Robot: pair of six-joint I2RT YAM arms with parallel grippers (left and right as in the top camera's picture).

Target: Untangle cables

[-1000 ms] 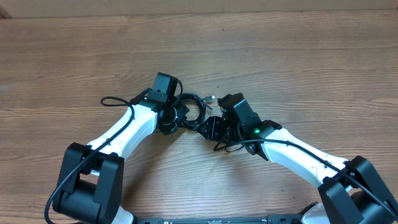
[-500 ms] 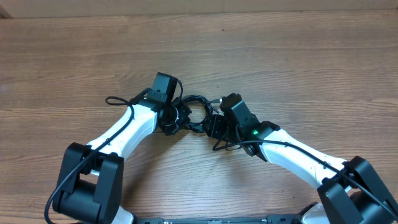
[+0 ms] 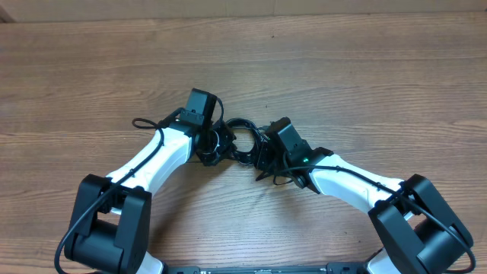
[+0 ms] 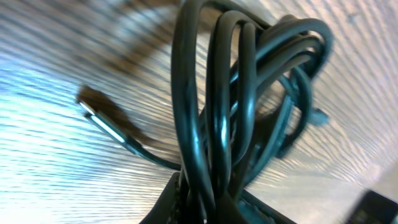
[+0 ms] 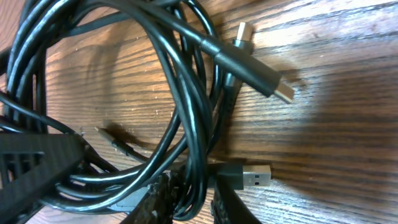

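Cables [image 3: 242, 128] lie as one coil mid-scene on the table [image 3: 380, 76]. Your left gripper [image 3: 219, 143] pinches its left side, and your right gripper [image 3: 257, 151] is closed narrow on strands at its right. You're separating: next, ease a plug end [image 5: 255, 174] free.

Left arm [image 3: 148, 161]: white links running from lower left of frame to centre. Left gripper [image 3: 215, 143]: fingers closed on the cables [image 4: 186, 106]. Right arm [image 3: 342, 183]: white links from lower right, angled toward centre. Right gripper [image 3: 261, 154]: fingers pinched on the same cables.
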